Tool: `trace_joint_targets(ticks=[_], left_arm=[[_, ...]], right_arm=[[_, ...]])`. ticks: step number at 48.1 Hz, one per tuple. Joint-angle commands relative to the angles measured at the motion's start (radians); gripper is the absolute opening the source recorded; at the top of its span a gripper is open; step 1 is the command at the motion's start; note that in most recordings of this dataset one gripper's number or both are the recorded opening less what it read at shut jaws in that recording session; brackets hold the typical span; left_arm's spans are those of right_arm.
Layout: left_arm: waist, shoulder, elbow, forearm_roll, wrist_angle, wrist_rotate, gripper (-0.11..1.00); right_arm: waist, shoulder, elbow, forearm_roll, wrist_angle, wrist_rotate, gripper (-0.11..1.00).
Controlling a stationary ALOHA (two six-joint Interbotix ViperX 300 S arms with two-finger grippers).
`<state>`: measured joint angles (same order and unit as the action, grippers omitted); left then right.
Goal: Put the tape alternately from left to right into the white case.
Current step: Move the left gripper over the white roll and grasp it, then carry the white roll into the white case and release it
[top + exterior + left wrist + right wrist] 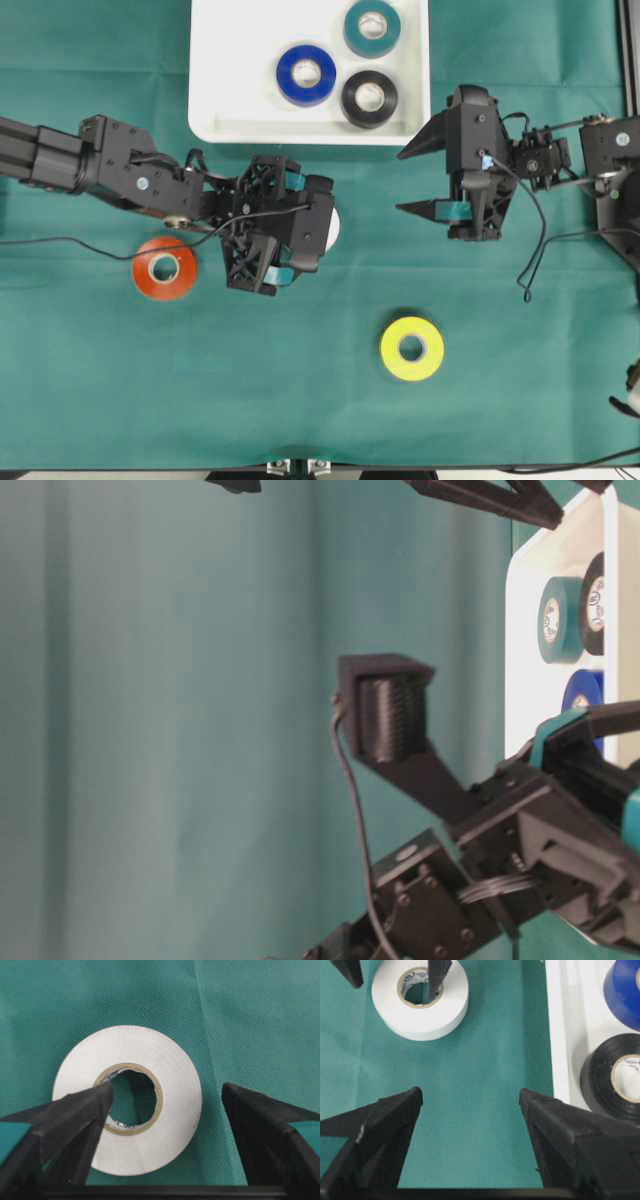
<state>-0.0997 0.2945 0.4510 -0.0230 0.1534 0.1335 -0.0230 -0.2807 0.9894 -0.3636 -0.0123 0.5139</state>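
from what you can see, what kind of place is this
Probably a robot lab bench set up for a sorting exercise: a teal cloth covers the table, two black arms with open grippers, left and right, work over it, and tape rolls lie around a white case.

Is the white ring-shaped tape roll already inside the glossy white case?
No: the white ring-shaped tape roll lies on the green cloth, outside the glossy white case, which holds only blue, black and teal rolls.

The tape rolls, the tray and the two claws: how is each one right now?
White tape: flat on cloth, one left finger in its hole.
Orange tape: on cloth.
Yellow tape: on cloth.
Blue tape, teal tape, black tape: in the tray.
Left claw: open.
Right claw: open, empty.
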Motion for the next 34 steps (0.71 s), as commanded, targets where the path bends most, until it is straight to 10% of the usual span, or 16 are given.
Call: trace_joint_targets(ticks=[1,10,26,34], left_arm=[[-0.005,-0.009,-0.029,0.0,0.014,-0.003,0.73],[-0.009,-0.009,-0.029,0.0,0.028,-0.005,0.66],[-0.011,-0.009,-0.02,0.0,0.038,0.003,0.04],[-0.015,-0.017,-0.028,0.0,0.089,0.003,-0.02]], right_arm=[[0.002,-0.012,-0.008,0.002,-0.008,0.002,0.85],[0.002,-0.012,-0.006,0.002,-0.008,0.002,0.85],[0.002,-0.012,-0.003,0.002,-0.008,0.002,0.85],[0.002,-0.012,-0.003,0.002,-0.008,0.0,0.85]])
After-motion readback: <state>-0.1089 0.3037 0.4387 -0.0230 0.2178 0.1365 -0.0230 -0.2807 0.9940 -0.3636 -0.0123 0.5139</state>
